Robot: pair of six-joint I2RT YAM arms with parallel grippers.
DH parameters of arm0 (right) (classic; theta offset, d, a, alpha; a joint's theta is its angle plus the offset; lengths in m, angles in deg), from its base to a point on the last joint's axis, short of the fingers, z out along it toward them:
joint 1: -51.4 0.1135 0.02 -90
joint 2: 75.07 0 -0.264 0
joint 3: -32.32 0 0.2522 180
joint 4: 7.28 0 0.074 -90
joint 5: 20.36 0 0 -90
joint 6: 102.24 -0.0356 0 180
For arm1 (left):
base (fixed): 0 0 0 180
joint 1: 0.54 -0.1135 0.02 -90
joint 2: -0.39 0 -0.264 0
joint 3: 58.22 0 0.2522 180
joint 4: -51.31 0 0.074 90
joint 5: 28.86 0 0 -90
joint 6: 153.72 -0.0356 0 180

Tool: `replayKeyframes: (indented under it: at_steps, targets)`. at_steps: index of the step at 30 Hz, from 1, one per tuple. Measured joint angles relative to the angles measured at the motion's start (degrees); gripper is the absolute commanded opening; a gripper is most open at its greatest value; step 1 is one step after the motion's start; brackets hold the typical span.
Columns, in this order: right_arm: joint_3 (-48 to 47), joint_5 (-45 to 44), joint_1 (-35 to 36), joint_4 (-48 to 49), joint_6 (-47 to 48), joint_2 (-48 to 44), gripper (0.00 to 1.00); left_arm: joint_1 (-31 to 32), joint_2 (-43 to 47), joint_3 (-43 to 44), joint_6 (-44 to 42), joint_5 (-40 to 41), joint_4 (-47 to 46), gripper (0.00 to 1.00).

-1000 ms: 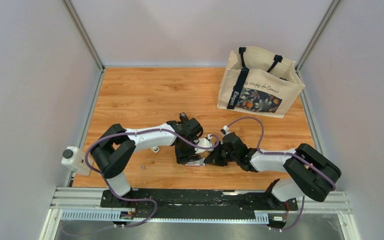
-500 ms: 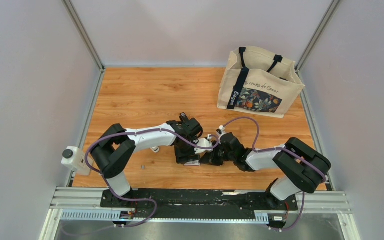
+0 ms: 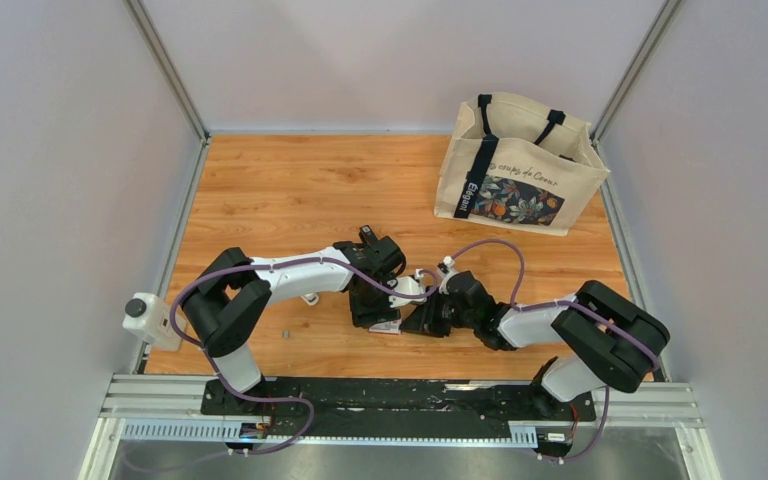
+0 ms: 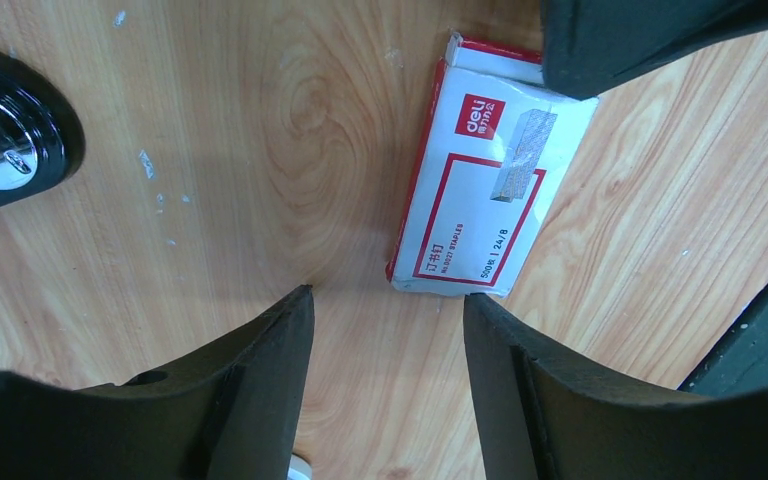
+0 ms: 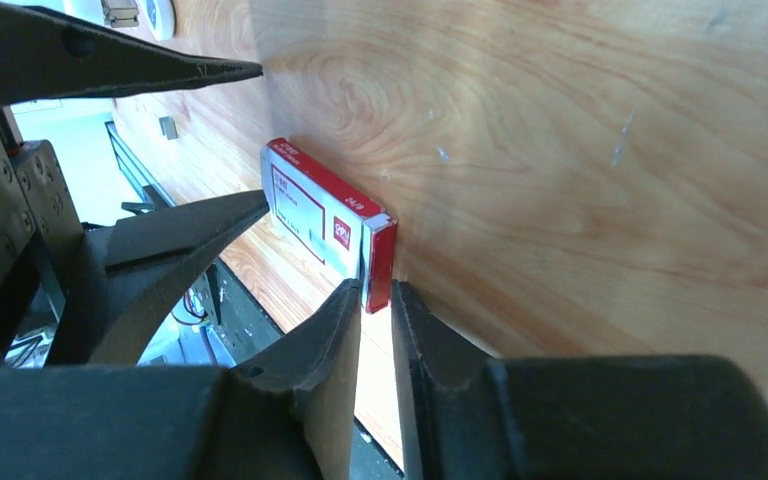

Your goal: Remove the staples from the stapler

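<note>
A short grey strip of staples (image 3: 286,332) lies on the wood left of both grippers, also seen as a small grey bit (image 5: 168,127). A black piece with a chrome plate (image 4: 0,130) at the frame's left edge may be the stapler; I cannot tell. My left gripper (image 4: 388,295) hangs open over bare wood just short of a red-and-white staple box (image 4: 490,190). My right gripper (image 5: 375,288) lies low along the table. Its jaws stand a narrow gap apart, with the box's red end (image 5: 380,262) at their tips.
A canvas tote bag (image 3: 520,165) stands at the back right. A small white object (image 3: 310,298) lies under the left forearm. Grey walls and metal rails enclose the wooden tabletop (image 3: 290,190). The two grippers (image 3: 400,315) are nearly touching near the front middle.
The right gripper has slid left up to the box's end and its jaws have parted a little. The left gripper has stayed put.
</note>
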State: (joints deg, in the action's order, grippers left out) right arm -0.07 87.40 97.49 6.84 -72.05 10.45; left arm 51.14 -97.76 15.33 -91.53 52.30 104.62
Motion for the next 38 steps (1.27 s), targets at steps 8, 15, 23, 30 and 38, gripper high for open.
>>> replayKeyframes:
  at_steps: [8, 15, 23, 30, 38]
  targets:
    - [1.5, 0.5, -1.2, -1.4, 0.0, -3.3, 0.32, 0.0, 0.0, 0.0, 0.0, 0.4, -0.1, 0.66]
    - [1.6, 1.4, -4.5, -8.4, 2.2, -9.6, 1.00, -1.0, 0.8, 2.5, 0.2, 1.6, 3.0, 0.85]
    - [-6.4, -0.2, -10.2, -27.9, 12.0, -20.4, 1.00, -10.7, 12.2, 16.8, 1.0, -2.5, 11.7, 0.86]
    - [-19.3, -4.7, -10.9, -45.4, 21.1, -20.8, 1.00, -19.3, 25.7, 17.0, 3.5, -6.4, 16.5, 0.86]
    - [-28.4, -7.4, -10.9, -55.1, 27.6, -20.8, 1.00, -31.7, 36.6, 10.0, 7.0, -7.0, 18.0, 0.87]
